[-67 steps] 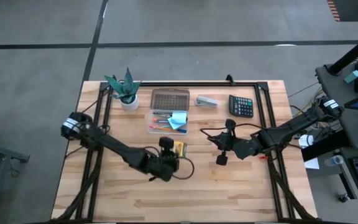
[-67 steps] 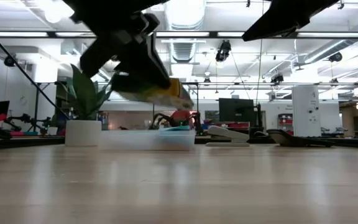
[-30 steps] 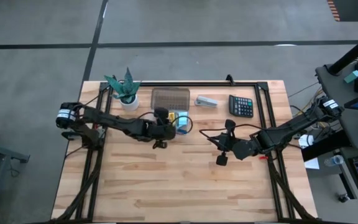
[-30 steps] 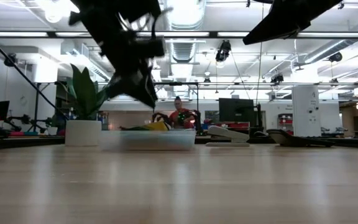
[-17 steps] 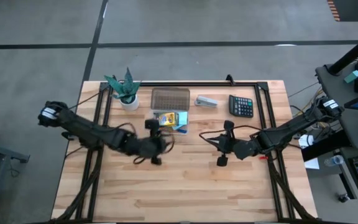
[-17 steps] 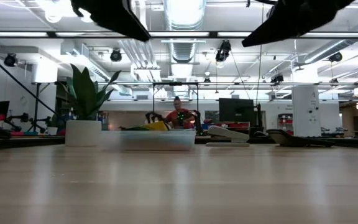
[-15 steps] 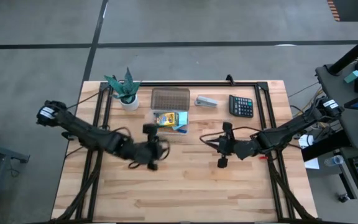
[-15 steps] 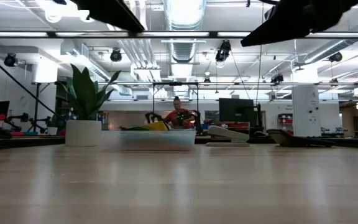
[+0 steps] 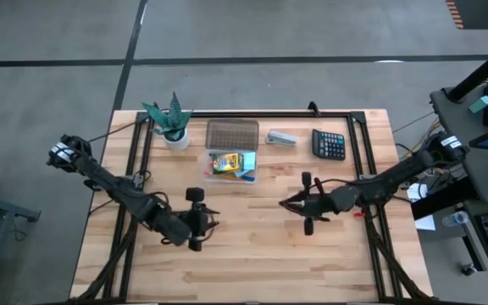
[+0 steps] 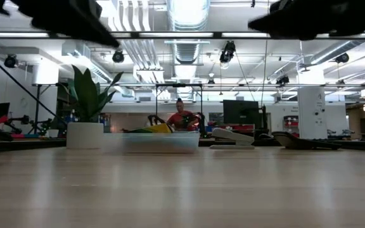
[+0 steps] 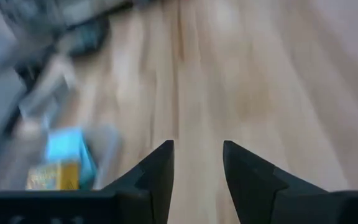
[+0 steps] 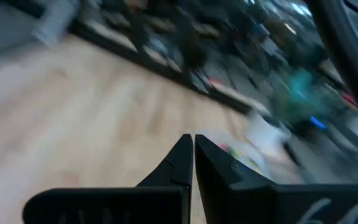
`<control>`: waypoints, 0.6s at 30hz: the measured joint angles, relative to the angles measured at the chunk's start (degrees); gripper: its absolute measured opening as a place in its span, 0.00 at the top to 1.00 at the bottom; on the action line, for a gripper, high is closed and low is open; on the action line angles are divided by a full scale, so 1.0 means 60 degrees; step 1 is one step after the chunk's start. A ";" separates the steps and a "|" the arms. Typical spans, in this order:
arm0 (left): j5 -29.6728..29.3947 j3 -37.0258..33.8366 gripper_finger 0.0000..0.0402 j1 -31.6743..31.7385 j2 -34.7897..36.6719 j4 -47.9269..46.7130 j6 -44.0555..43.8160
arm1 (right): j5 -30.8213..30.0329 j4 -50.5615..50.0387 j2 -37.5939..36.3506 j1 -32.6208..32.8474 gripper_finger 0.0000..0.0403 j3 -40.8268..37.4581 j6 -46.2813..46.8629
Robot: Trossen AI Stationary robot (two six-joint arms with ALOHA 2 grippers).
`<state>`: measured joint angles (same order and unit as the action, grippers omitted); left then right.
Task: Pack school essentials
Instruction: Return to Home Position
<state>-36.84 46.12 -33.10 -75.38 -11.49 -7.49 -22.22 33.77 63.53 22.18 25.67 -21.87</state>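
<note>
High view gave the clearest read: the box (image 9: 207, 166) sat open, its lid (image 9: 231, 134) laid flat just behind it, with the crayon box (image 9: 224, 161) on top of the contents and the notepad (image 9: 246, 163) beside it, both inside the walls. No loose stationery showed on the table (image 9: 252, 254) around the box. The stapler (image 9: 281, 137) and calculator (image 9: 329, 144) lay beside the lid, apart from the box.

The left gripper (image 9: 207, 220) hung over bare wood, well in front of the box and a little to its left. Its jaws stood apart with nothing between them. The right gripper (image 9: 291, 203) hung in front of the box and off to its right, fingers pressed together and empty.

I judged the packing itself finished, and the step in hand to be the arms' return to their rest pose. The next move called only for both arms to fold back toward their own bases. Neither carried anything, and both needed to keep clear of the box and of each other. Whether the lid was meant to be shut could not be told.

What lay under the crayon box and notepad could not be made out. The low view partly cut off both grippers, showing their dark pointed fingers at its top edge. It showed the box side-on with a little yellow above the wall, and a person (image 10: 181, 118) far behind it. In the left wrist view the contents were just a blue patch and a yellow one.
</note>
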 joint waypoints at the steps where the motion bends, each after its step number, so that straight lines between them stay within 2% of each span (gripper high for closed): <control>1: -0.0105 -0.0297 0.70 -0.0010 0.0179 0.0839 0.0468 | 0.0678 0.0536 0.0003 -0.0164 0.98 -0.0146 -0.0019; 4: -0.0156 -0.1433 0.75 0.0135 0.0876 0.3654 0.1836 | 0.2763 0.2191 0.0064 -0.0836 0.98 -0.0572 0.0125; 6: 0.0045 -0.2241 0.79 0.0354 0.1334 0.5089 0.2537 | 0.3471 0.2740 0.0132 -0.1283 0.98 -0.0845 0.0331; 9: 0.0569 -0.3229 0.86 0.0746 0.2238 0.6044 0.2859 | 0.3527 0.2995 0.0186 -0.1904 0.98 -0.1313 0.0427; 14: 0.0754 -0.4529 0.97 0.1270 0.3926 0.6096 0.2813 | 0.3526 0.3461 -0.0005 -0.2615 0.98 -0.2059 0.0805; 18: 0.0755 -0.5439 0.99 0.1540 0.5229 0.6379 0.2721 | 0.3526 0.3779 -0.0619 -0.2812 0.98 -0.2544 0.0773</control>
<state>-32.32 13.49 -23.86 -44.01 26.79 8.84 -1.06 56.45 59.81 5.30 10.40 -17.23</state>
